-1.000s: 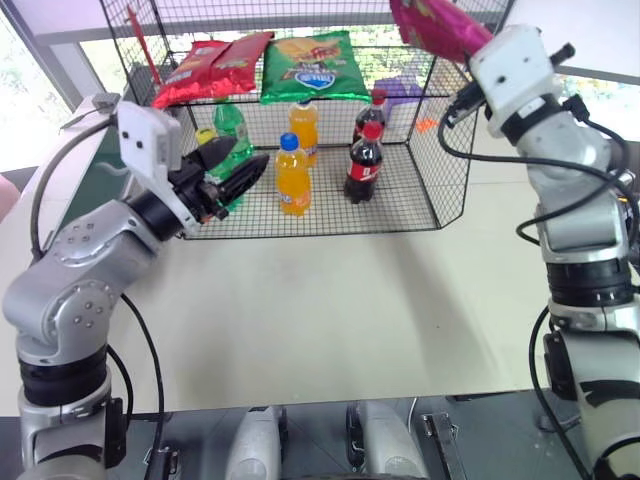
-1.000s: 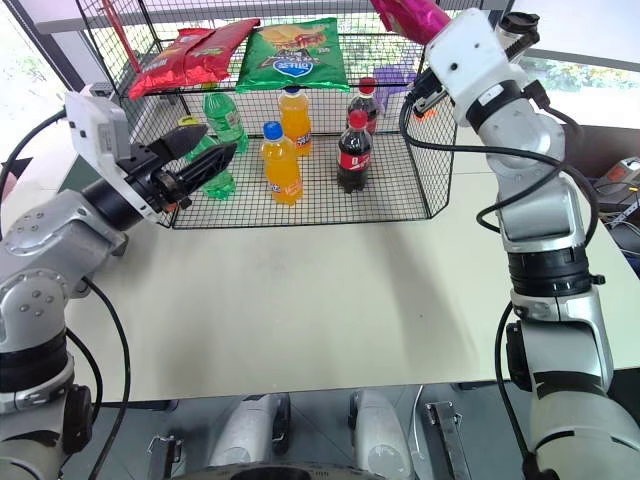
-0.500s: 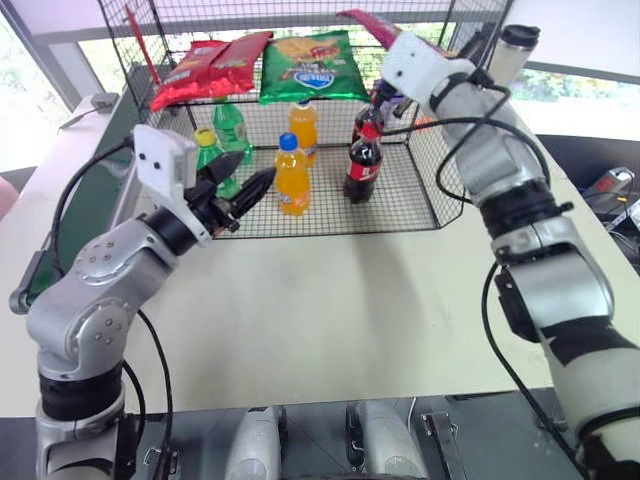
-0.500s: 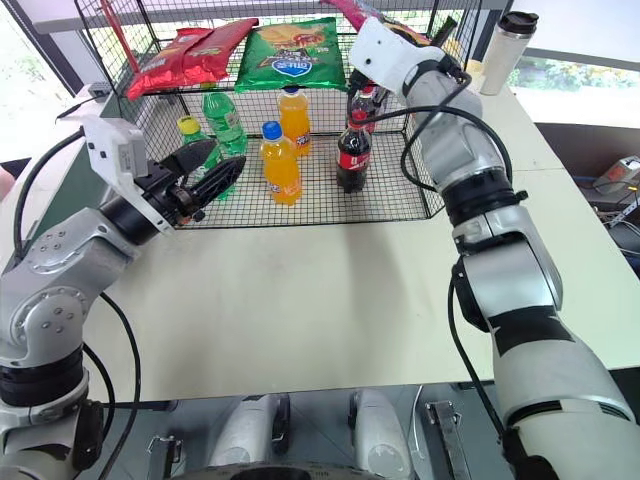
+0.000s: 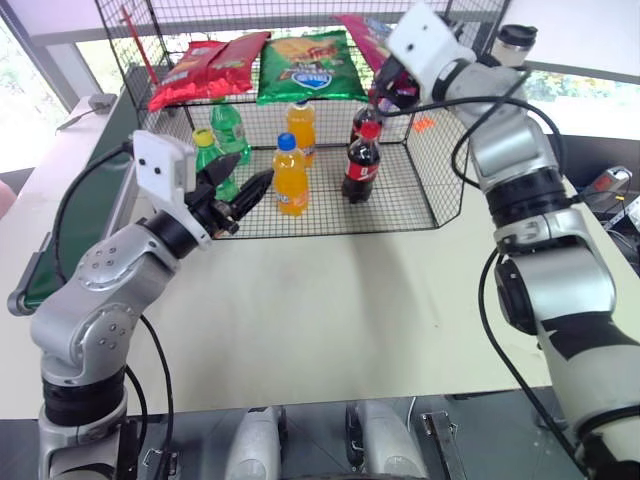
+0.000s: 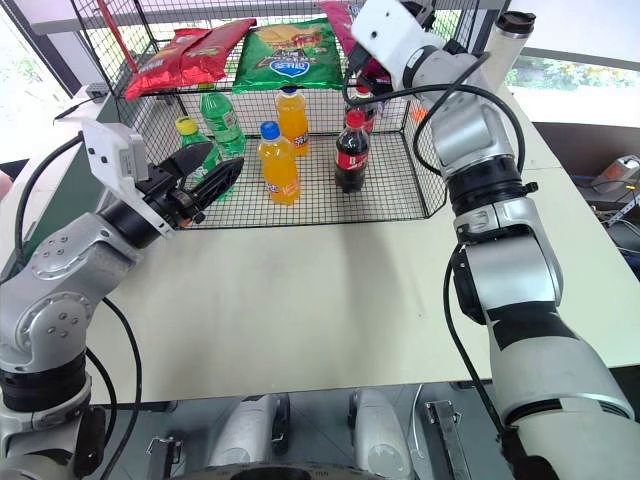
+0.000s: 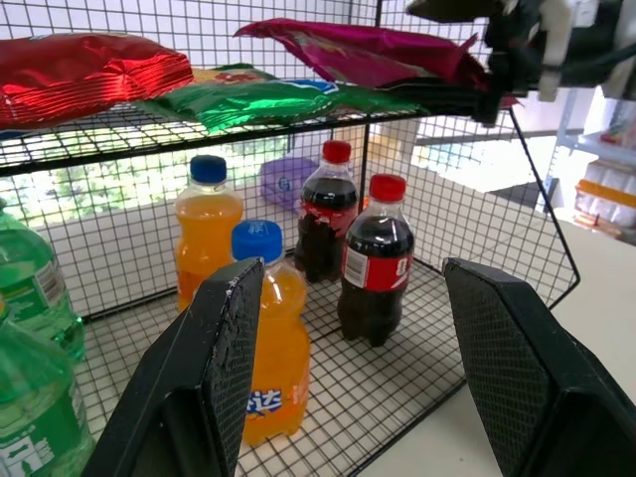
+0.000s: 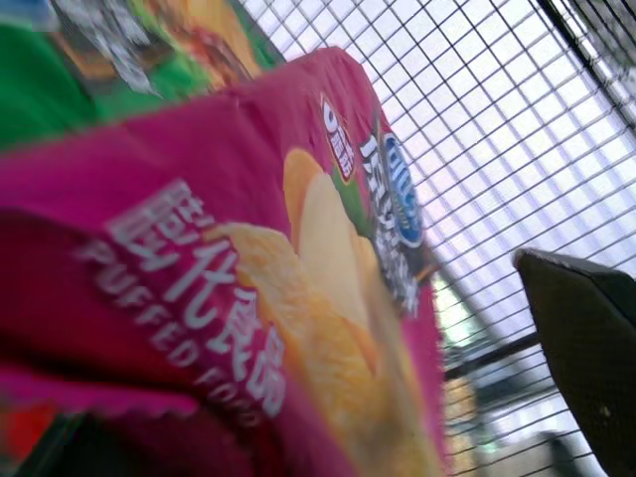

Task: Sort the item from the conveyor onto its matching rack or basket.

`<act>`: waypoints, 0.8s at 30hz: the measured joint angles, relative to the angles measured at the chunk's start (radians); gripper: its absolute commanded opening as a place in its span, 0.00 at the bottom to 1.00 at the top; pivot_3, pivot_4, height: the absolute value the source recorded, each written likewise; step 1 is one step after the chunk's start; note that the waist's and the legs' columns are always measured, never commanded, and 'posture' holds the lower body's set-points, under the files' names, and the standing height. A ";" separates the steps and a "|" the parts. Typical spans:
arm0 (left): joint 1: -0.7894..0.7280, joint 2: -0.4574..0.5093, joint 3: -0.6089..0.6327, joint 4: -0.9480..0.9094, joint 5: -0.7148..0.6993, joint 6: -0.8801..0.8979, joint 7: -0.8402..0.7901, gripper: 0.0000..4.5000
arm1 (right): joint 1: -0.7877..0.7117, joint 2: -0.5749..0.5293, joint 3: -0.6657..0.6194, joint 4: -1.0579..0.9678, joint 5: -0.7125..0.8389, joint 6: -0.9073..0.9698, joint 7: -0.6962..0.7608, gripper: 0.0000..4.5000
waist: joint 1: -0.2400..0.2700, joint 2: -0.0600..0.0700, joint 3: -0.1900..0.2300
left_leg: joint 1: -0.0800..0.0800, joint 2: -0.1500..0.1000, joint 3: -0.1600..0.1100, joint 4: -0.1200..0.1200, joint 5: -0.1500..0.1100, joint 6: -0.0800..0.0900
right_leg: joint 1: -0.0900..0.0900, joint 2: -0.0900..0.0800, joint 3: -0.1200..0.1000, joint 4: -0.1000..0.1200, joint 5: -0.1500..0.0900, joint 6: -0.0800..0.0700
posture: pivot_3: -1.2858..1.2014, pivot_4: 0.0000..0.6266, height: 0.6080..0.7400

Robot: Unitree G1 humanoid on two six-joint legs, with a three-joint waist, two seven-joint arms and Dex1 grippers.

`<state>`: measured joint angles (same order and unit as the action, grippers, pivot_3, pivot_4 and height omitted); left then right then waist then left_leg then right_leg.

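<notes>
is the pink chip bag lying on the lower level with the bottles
No, the pink chip bag lies on the upper shelf of the rack beside the green chip bag, above the cola bottles.

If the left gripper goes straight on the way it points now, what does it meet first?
Most likely the front orange soda bottle on the black wire rack's lower level. It stands between the left gripper's open fingers, nearer than the cola bottles; depth is uncertain.

A robot test lab is suggested by a pale counter (image 5: 330, 290) carrying a wire rack (image 5: 440, 150) beside a conveyor (image 5: 95, 190), with large windows behind.
</notes>
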<state>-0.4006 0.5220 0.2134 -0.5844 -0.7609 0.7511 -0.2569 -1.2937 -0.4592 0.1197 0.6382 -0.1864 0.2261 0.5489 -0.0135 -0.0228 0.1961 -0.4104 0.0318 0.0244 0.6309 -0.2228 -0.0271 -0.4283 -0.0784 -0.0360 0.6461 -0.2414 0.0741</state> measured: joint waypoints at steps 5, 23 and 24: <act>0.002 -0.003 0.001 0.001 0.008 -0.002 -0.004 0.67 | 0.067 -0.029 -0.045 -0.120 0.101 0.099 0.119 0.99 | 0.002 0.000 0.000 | 0.000 0.000 0.000 0.000 0.000 0.000 | 0.000 0.000 0.000 0.000 0.000 0.000 | 0.52 0.24 1.00; 0.075 0.051 0.050 0.045 -0.005 -0.011 -0.061 0.67 | 0.363 -0.029 -0.239 -0.586 0.434 0.223 0.169 0.99 | 0.003 0.000 0.000 | 0.000 0.000 0.000 0.000 0.000 0.000 | 0.000 0.000 0.000 0.000 0.000 0.000 | 0.52 0.24 1.00; 0.080 0.059 0.052 0.045 -0.012 -0.009 -0.066 0.67 | 0.386 -0.030 -0.253 -0.616 0.455 0.234 0.167 0.99 | 0.003 0.000 0.000 | 0.000 0.000 0.000 0.000 0.000 0.000 | 0.000 0.000 -0.001 0.000 0.000 0.000 | 0.52 0.24 1.00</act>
<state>-0.3207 0.5808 0.2655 -0.5392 -0.7733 0.7425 -0.3234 -0.9078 -0.4891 -0.1337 0.0224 0.2684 0.4599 0.7156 -0.0103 -0.0228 0.1961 -0.4105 0.0320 0.0240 0.6312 -0.2229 -0.0271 -0.4279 -0.0784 -0.0366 0.6459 -0.2415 0.0743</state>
